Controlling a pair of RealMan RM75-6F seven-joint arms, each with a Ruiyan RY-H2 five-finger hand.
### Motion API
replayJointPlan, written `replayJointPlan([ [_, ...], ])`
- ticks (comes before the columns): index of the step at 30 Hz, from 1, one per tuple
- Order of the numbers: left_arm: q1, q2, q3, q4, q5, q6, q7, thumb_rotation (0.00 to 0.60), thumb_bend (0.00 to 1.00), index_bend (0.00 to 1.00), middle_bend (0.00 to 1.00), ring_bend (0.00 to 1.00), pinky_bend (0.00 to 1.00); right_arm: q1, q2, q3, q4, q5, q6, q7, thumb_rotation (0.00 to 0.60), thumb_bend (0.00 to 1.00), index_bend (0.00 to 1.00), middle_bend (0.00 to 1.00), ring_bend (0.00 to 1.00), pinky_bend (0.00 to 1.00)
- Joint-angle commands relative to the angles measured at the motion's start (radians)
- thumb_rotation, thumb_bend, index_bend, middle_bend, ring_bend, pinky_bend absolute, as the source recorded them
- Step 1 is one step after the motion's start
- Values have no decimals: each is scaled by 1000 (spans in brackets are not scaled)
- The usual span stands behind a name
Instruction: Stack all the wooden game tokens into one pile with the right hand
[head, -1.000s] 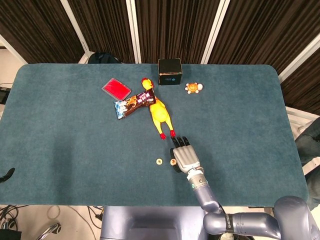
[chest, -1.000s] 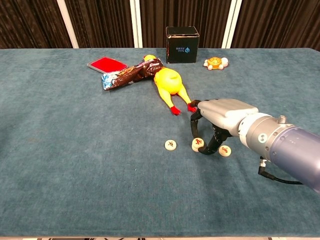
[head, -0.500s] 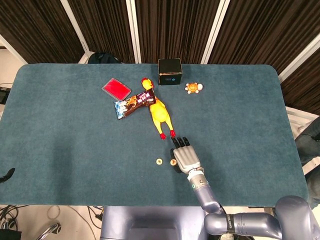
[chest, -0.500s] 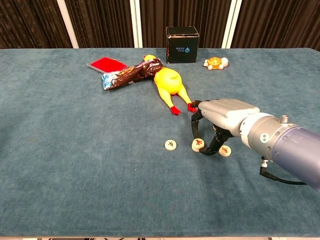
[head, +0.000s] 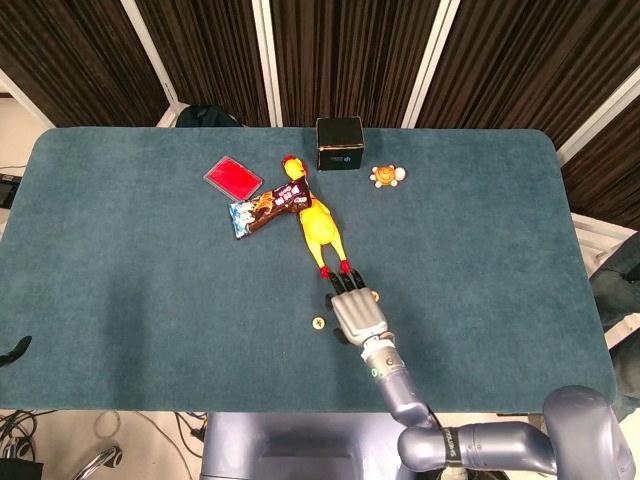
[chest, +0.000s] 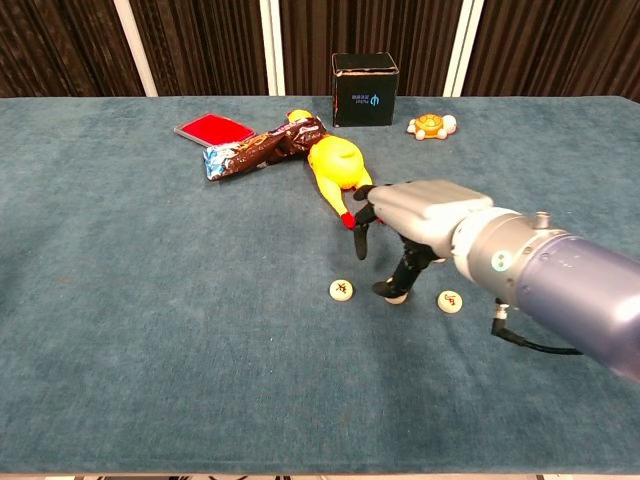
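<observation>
mostly hidden, middle token (chest: 397, 297), under right robot hand (chest: 405, 225)

Right hand over the middle wooden token on the desk

The right hand (chest: 415, 215) reaches in from the right, its dark fingers (chest: 405, 270) pointing down onto the middle token (chest: 396, 296), which is mostly hidden beneath them. A second token (chest: 341, 290) lies just left of the fingers and a third token (chest: 450, 301) just right of them, all on the blue desk (chest: 150, 330). Just behind the fingers lies a yellow rubber chicken (chest: 335, 165); further behind are a snack wrapper (chest: 255, 150), a red card (chest: 213, 129), a black box (chest: 365, 88) and a small turtle toy (chest: 431, 126).
</observation>
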Motion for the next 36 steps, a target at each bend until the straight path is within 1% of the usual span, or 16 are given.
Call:
replayJointPlan([
  [1, 1, 1, -1, -1, -2, 0, -3, 600, 187, 112, 0, 0, 162, 15, -24, 10, 10, 23, 8, -21, 600, 354, 431, 0, 0, 0],
  [8, -2, 2, 0, 0, -7, -10, -1, 600, 187, 112, 0, 0, 162, 30, -57, 11, 40, 28, 17, -35, 600, 355, 431, 0, 0, 0],
  [25, -2, 1, -2, 0, -10, -8, -5, 600, 187, 112, 0, 0, 162, 31, -108, -1, 107, 21, 19, -27, 600, 355, 477, 0, 0, 0],
  [36, -2, 2, -3, 1, -11, -9, -6, 600, 187, 112, 0, 0, 162, 29, -130, 11, 146, 23, 8, -13, 600, 355, 486, 0, 0, 0],
])
